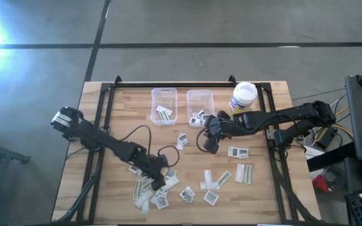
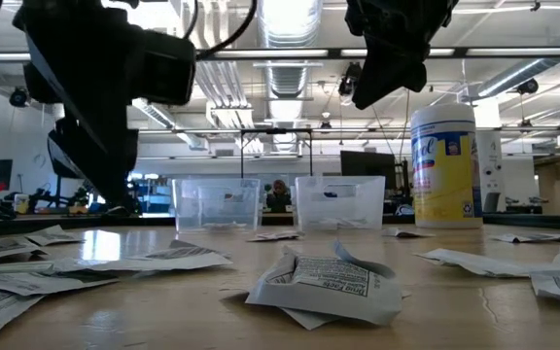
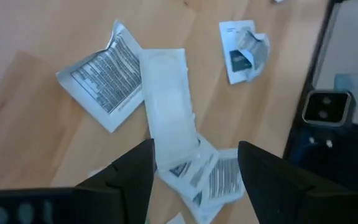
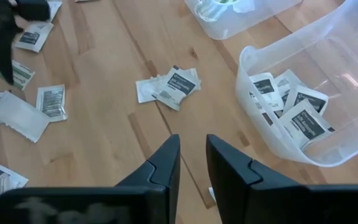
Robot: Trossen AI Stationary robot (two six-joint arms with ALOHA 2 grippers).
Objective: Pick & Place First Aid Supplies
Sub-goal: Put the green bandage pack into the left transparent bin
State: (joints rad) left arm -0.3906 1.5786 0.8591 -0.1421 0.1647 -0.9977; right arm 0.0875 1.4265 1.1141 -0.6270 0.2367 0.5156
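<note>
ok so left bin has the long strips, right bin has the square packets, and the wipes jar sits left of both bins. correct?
Not quite. The jar stands to the right of both bins, next to the right bin, as the high view shows. The rest holds: the left bin has long strips, the right bin square packets.

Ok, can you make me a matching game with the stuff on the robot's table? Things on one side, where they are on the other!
Things:
1. wipes canister
2. right bin
3. left gripper
4. left bin

Places or states:
A. holds long pale strips
B. fingers open above a long pale strip packet
C. holds square packets with dark print
D. stands upright at the table's back edge

Pairs: 1-D, 2-C, 3-B, 4-A
</note>
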